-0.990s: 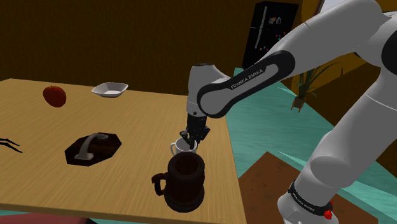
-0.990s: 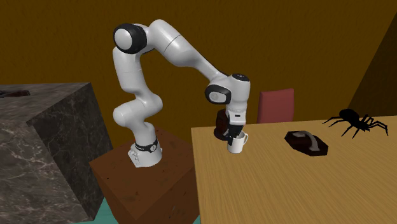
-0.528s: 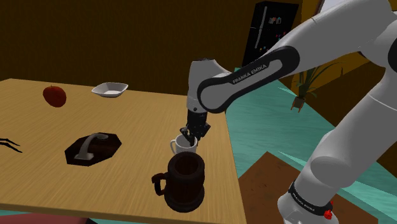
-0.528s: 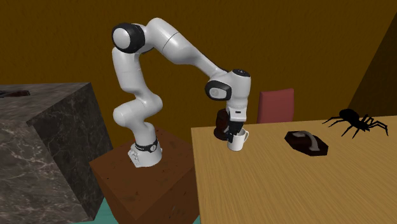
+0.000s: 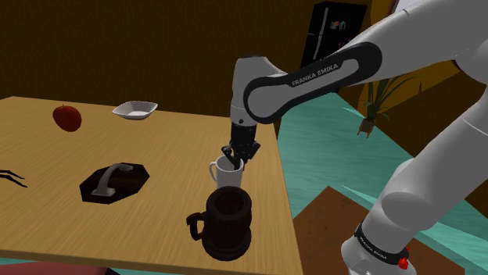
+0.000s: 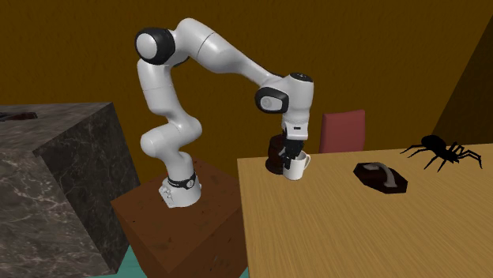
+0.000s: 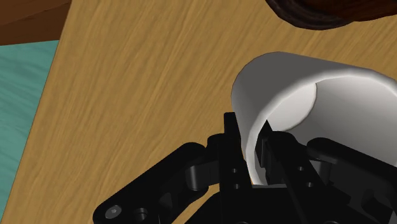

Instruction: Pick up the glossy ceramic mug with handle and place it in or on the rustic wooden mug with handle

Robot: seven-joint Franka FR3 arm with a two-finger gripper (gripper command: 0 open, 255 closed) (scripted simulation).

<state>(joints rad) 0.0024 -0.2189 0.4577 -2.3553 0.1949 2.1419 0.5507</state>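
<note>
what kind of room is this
Likely a dining area in a home: a wooden table with a bowl and a brown mug on it, a red chair beside it, and a potted plant beyond.

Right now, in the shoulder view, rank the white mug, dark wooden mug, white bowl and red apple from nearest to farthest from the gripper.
1. white mug, rim clasped in the gripper.
2. dark wooden mug, beside it, toward the camera.
3. white bowl, at the far edge of the table, leftward.
4. red apple, farther left than the bowl.
</note>
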